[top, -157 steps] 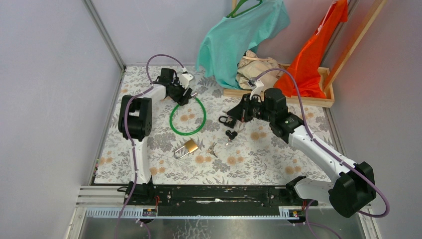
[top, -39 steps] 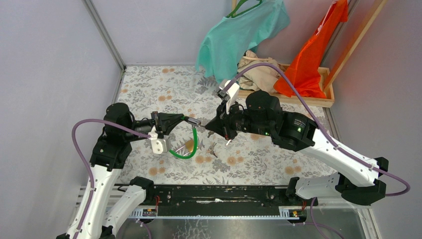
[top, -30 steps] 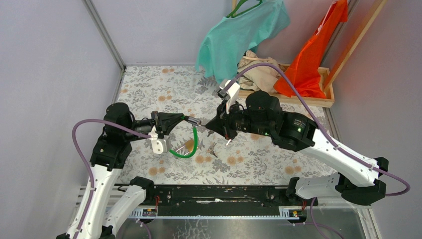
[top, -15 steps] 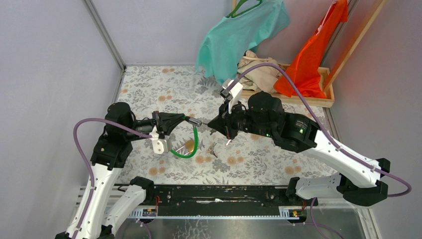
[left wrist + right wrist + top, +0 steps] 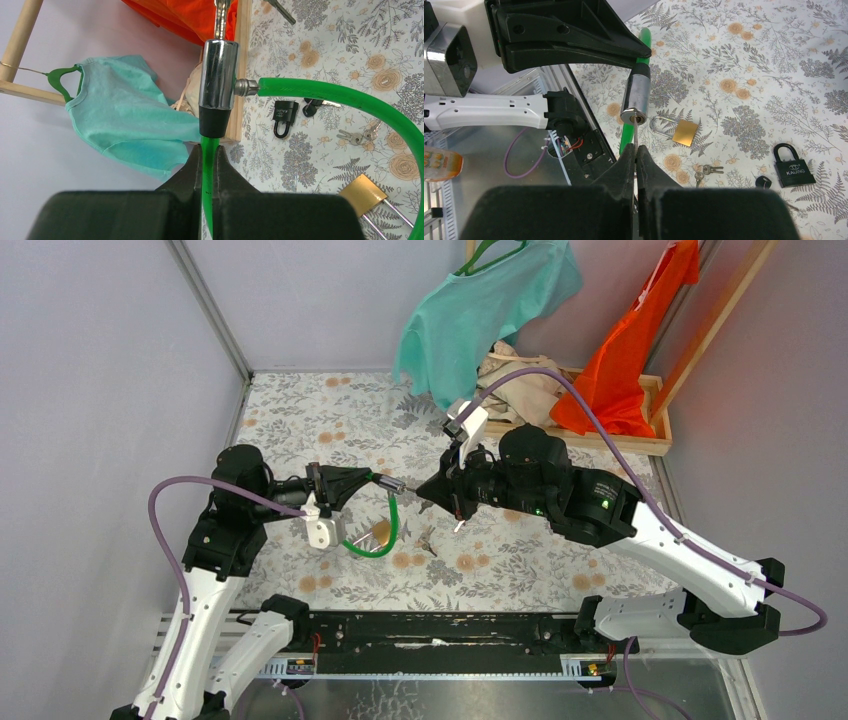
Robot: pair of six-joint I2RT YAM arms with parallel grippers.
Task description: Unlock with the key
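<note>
**Key meeting lock, both arms raised above the table (image 5: 300, 420).** The left claw (image 5: 207, 159) is closed on the green cable (image 5: 325, 92) just below the chrome barrel (image 5: 218, 75); it holds the barrel clear of the table, with the keyhole (image 5: 634, 119) facing the right arm. The right claw (image 5: 635, 150) is closed on a thin key (image 5: 635, 136); the blade lies in line with the barrel and its tip is at the keyhole; how deep it sits cannot be told. The step in hand is judged to be insertion. The next move calls for a straight push along the barrel's axis, then a turn of the wrist; the left claw must brace the barrel, since a grip on the cable alone may let it swing. A brass padlock (image 5: 685, 132), a black padlock (image 5: 793, 171) and loose keys (image 5: 704, 171) lie on the table below.
</note>
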